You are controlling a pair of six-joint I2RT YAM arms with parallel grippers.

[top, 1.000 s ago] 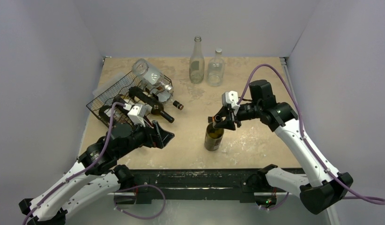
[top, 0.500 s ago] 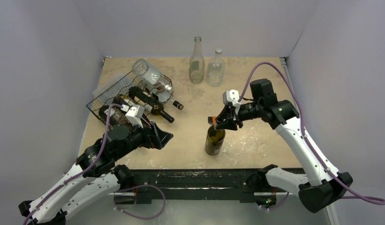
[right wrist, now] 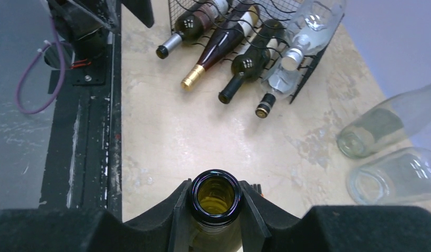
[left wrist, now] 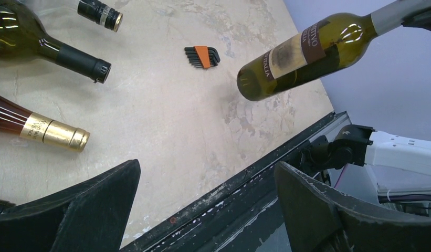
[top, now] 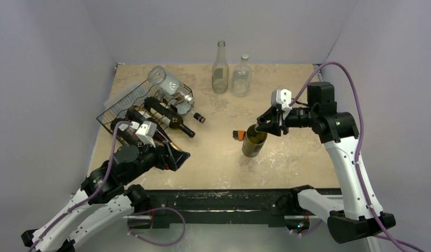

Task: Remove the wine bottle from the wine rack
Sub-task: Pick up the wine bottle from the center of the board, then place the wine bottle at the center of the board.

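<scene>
My right gripper [top: 262,126] is shut on the neck of an olive-green wine bottle [top: 253,142], just under its open mouth [right wrist: 215,195]. In the left wrist view the wine bottle [left wrist: 302,58] hangs tilted, its base apparently clear of the table. The black wire wine rack [top: 120,103] stands at the far left with several bottles lying in it, their necks pointing toward the table's middle [right wrist: 231,52]. My left gripper [top: 176,156] is open and empty just in front of the rack, near the table's front edge; its fingers [left wrist: 97,205] frame bare tabletop.
Two empty clear bottles [top: 220,71] [top: 241,77] stand at the back centre. An orange-and-black hex key set [top: 237,135] [left wrist: 202,56] lies on the table just left of the held bottle. The black front rail [top: 218,198] borders the near edge.
The right arm has carried the wine bottle to the right and farther back. The left arm has drawn back slightly toward the near left, still open.
</scene>
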